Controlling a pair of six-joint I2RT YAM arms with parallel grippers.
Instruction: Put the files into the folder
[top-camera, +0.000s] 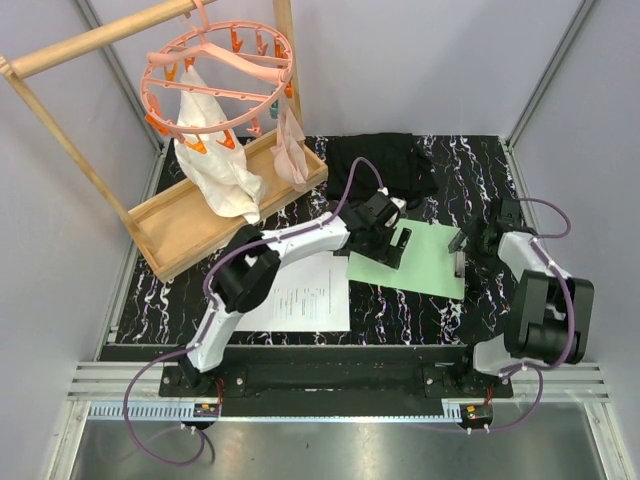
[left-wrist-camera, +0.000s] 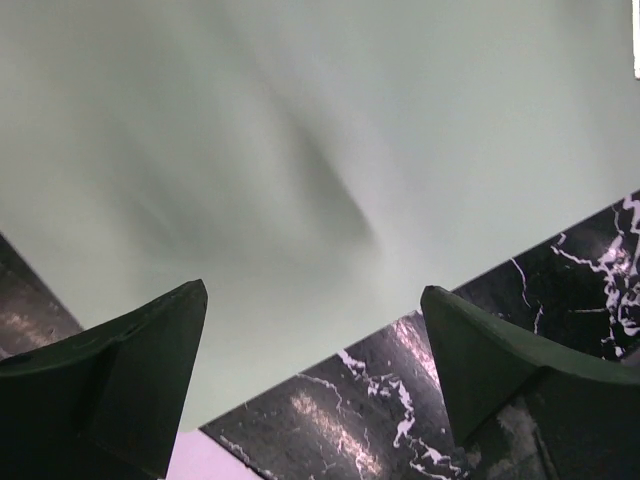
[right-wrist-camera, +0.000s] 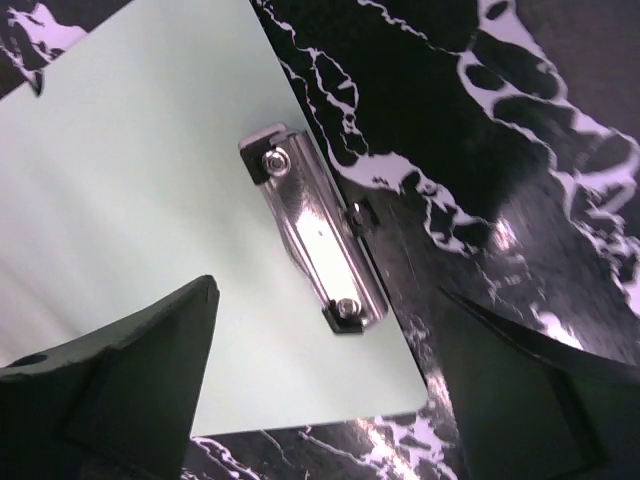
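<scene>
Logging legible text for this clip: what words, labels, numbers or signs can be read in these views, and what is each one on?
Sheet: a few printed black lines, too small to read.
Folder: plain green, no text visible.
Clip: bare shiny metal with two screws, no marking visible.
Nothing else in any view carries readable text.

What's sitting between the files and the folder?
Nothing lies between them: the files touch the folder. The left gripper, open, hangs over the folder's edge nearest the files, so that side is occupied from above.
</scene>
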